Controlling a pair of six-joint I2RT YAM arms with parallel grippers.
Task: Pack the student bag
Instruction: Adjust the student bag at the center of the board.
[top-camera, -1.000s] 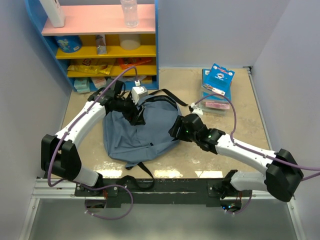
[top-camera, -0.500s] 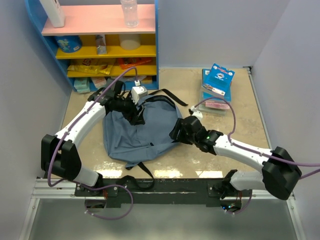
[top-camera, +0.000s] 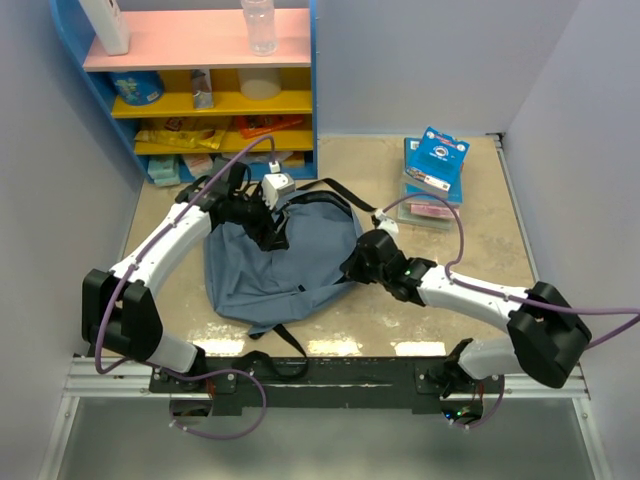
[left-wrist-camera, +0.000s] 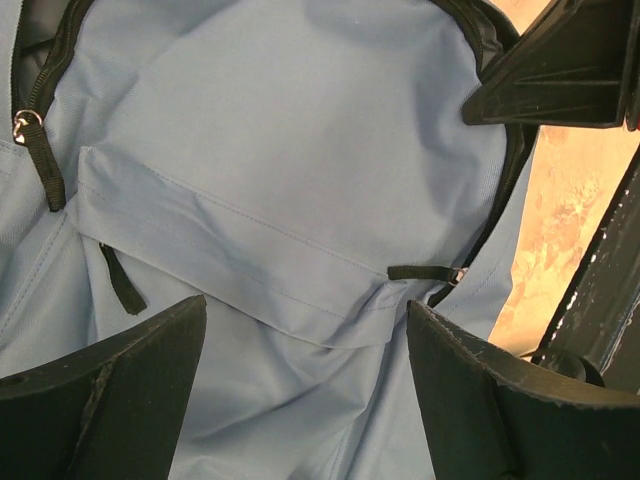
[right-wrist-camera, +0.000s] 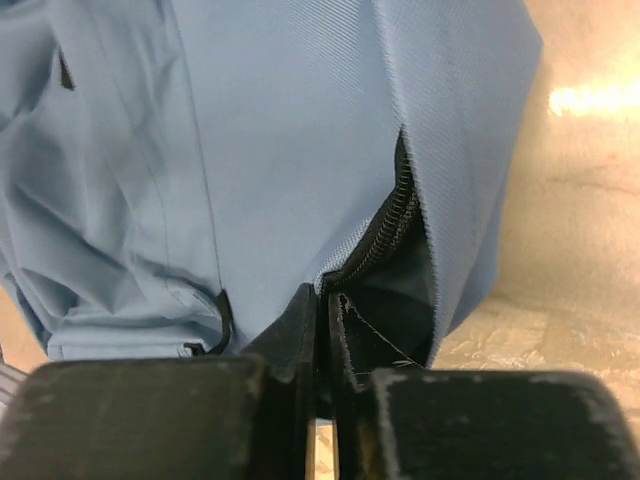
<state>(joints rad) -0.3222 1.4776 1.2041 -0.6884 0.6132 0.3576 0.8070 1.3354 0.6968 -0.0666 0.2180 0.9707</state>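
Lying flat, student bag (top-camera: 262, 275) top far-right

The beige, marbled table (top-camera: 500, 230) carries the slate-blue student bag (top-camera: 290, 260), lying flat a little toward nine o'clock of centre, its black straps trailing onto the tabletop at twelve and at six. At about one o'clock lies a stack of blue booklets (top-camera: 435, 165) on something pink. At eleven o'clock stands a blue shelf unit (top-camera: 312, 90); its pink top board holds a clear bottle (top-camera: 258, 25) and a white container (top-camera: 107, 25), and its yellow boards hold a blue tub (top-camera: 138, 88) and packets (top-camera: 185, 132).
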